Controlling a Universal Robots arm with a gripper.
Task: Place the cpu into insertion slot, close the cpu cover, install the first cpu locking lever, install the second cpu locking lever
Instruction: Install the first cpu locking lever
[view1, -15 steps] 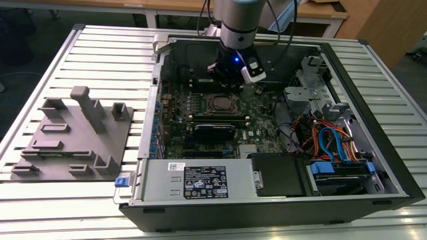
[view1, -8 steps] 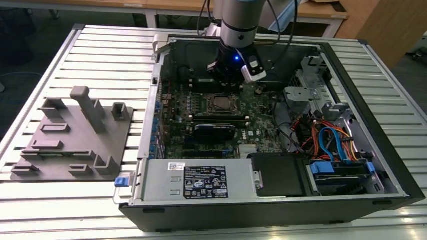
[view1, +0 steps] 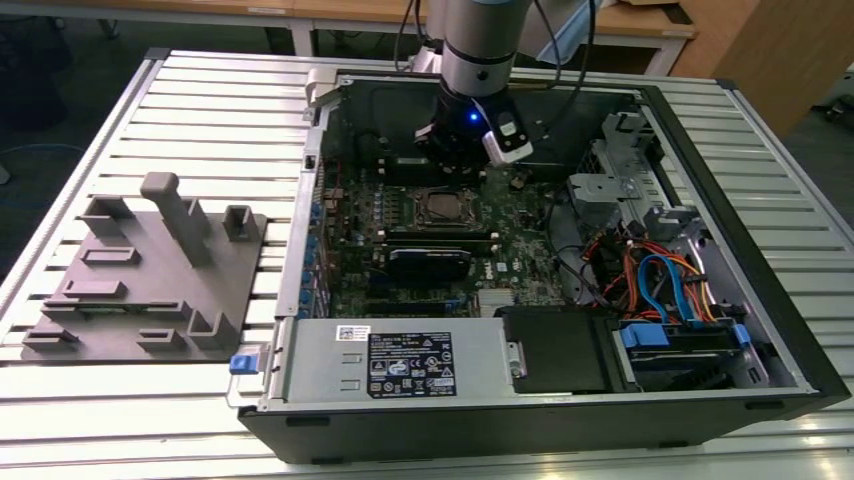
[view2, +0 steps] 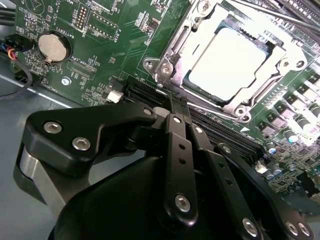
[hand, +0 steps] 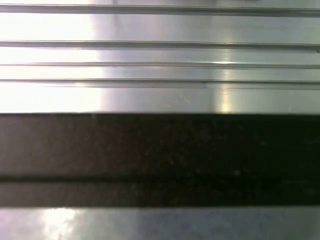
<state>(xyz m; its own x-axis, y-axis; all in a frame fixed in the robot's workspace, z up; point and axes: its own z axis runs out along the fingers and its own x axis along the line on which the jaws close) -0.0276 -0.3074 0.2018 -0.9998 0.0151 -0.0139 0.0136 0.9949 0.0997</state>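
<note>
Already the cpu (view2: 227, 62) sits in the insertion slot (view2: 159, 68) under the cpu cover (view2: 199, 40); fingers (view2: 173, 131) pressed together, empty.

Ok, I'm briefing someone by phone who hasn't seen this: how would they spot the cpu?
Inside the open computer case, find the green circuit board. Near its middle sits a silvery square frame, the cpu cover. The cpu is the pale, blank metal square in its window, unlike the dark, cluttered parts around.

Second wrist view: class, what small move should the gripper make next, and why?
Probably ease the shut gripper toward the thin locking lever: the cpu lies seated, the cpu cover lies closed around it, and the gripper, beside them, holds nothing. Whether that lever is latched I cannot tell.
</note>
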